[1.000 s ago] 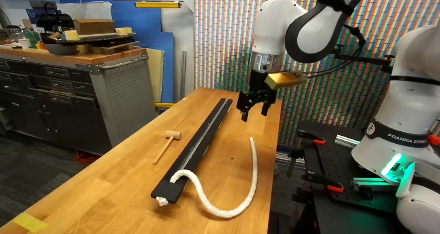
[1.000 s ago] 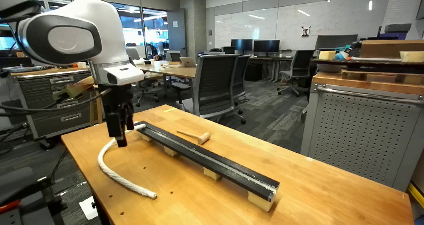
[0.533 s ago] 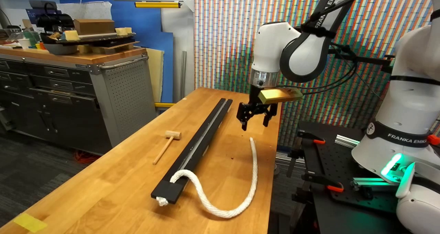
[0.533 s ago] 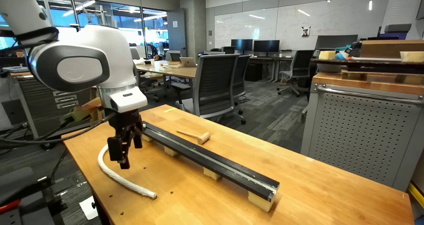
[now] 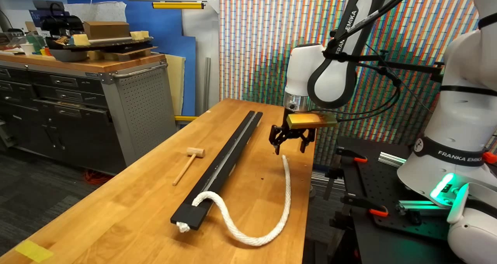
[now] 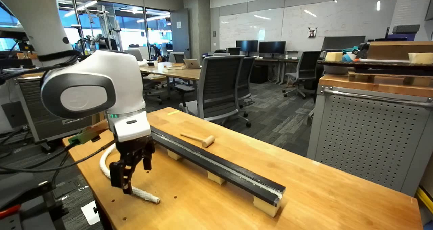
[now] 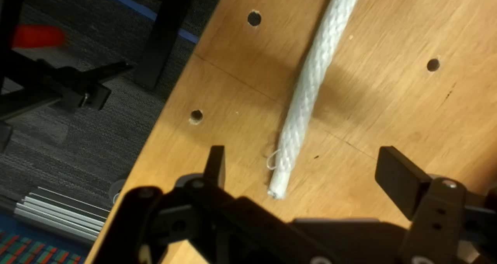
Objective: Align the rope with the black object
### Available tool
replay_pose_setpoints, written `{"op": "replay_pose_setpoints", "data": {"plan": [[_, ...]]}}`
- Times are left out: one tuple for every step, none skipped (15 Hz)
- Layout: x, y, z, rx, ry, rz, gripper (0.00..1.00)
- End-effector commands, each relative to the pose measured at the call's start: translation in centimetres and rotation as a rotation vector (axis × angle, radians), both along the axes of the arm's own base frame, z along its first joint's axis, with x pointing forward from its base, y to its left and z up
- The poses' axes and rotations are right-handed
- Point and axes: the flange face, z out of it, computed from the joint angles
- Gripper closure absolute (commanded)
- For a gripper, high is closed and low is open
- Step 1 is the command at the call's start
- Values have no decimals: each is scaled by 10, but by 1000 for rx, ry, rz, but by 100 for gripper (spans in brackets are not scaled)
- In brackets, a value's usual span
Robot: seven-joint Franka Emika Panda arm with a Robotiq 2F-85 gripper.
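The white rope [image 5: 287, 190] lies in an S curve on the wooden table. One end rests on the near end of the black bar [image 5: 224, 175], where a white tuft sticks out; the other end lies loose on the table. The bar [image 6: 216, 169] and part of the rope [image 6: 145, 195] also show in an exterior view, where the arm hides the rope's end on the bar. My gripper [image 5: 290, 150] is open and empty, pointing down above the loose end. In the wrist view the rope [image 7: 310, 85] ends between the spread fingers [image 7: 303, 151], touching neither.
A wooden mallet [image 5: 195, 152] lies beside the bar, on the side away from the rope. Pale blocks [image 6: 266, 205] hold the bar above the table. The table edge [image 7: 163, 112] runs close to the loose rope end. A drawer cabinet [image 5: 139, 108] stands beyond the table.
The gripper has moved down towards the table and over the loose end of the rope, staying open. The rope, bar and mallet have not moved.
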Motion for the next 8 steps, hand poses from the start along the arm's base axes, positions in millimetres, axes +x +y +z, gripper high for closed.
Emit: {"op": "replay_pose_setpoints", "data": {"plan": [[14, 0, -14, 6, -1, -54, 0], [17, -2, -18, 6, 6, -66, 0], [19, -2, -21, 7, 10, -75, 0], [21, -3, -25, 7, 16, -81, 0], [23, -4, -28, 3, 21, -86, 0], [25, -6, -32, -3, 29, -88, 0], [26, -7, -36, -6, 35, -89, 0], [27, -8, -39, -8, 42, -91, 0]]}}
